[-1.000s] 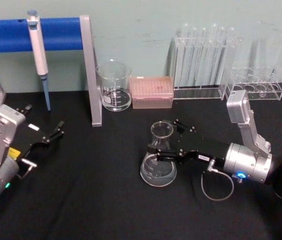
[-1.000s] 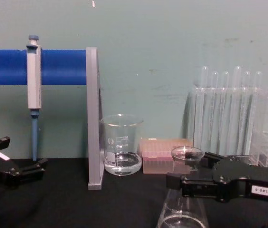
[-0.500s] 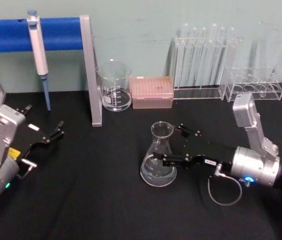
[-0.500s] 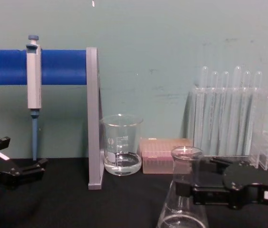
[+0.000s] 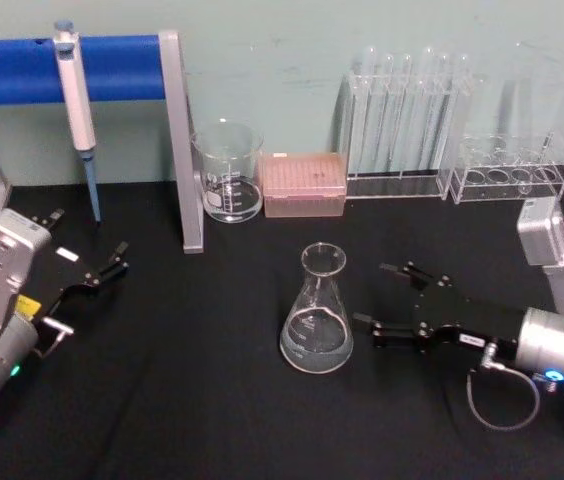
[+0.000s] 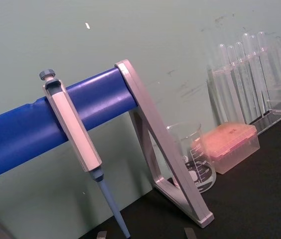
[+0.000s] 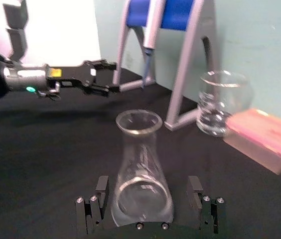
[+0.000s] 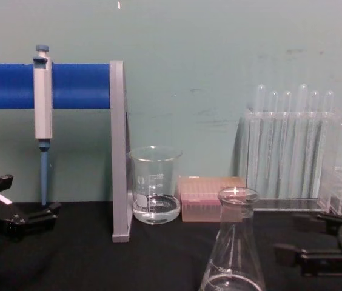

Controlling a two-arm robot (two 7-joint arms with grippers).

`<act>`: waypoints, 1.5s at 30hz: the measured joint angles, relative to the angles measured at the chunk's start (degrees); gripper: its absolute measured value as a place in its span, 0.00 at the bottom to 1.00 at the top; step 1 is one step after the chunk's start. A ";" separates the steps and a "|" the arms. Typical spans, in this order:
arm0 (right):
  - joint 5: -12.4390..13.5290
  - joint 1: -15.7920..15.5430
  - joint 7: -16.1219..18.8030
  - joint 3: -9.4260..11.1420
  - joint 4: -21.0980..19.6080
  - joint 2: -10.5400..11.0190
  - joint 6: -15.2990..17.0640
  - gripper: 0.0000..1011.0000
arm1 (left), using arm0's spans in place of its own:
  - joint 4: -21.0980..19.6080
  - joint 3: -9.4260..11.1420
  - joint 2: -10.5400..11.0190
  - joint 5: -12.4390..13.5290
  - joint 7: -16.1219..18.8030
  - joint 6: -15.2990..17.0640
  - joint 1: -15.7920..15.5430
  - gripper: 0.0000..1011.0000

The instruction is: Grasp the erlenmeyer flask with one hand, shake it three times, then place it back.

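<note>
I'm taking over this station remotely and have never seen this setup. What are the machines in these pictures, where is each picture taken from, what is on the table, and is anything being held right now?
You are looking at a two-armed robot at a table with a black cloth.

The head view looks down from above; the chest view looks across the table from lower down; each wrist view comes from a camera on that arm.

The right gripper is raised above the cloth, fingers open, just beside the erlenmeyer flask and not touching it. The flask stands upright with a little clear liquid in its base. The left gripper rests open at the table's left side, idle. Nothing is held.

Along the back wall: a pipette hanging on a blue bar stand, a glass beaker, a pink tip box, and clear racks of test tubes.
</note>
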 joint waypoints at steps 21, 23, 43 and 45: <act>-6.63 0.96 -24.16 7.35 1.86 -4.94 3.21 0.99 | 0.00 0.00 0.00 0.00 0.00 0.00 0.00 0.99; -7.61 1.24 -25.75 7.50 2.09 -5.87 2.74 0.99 | 0.00 0.00 0.00 0.00 0.00 0.00 0.00 0.99; -15.41 0.26 -34.89 7.89 5.63 -12.28 1.13 0.99 | 0.00 0.00 0.00 0.00 0.00 0.00 0.00 0.99; -15.51 0.21 -34.73 8.02 5.86 -12.46 1.24 0.99 | 0.00 0.00 0.00 0.00 0.00 0.00 0.00 0.99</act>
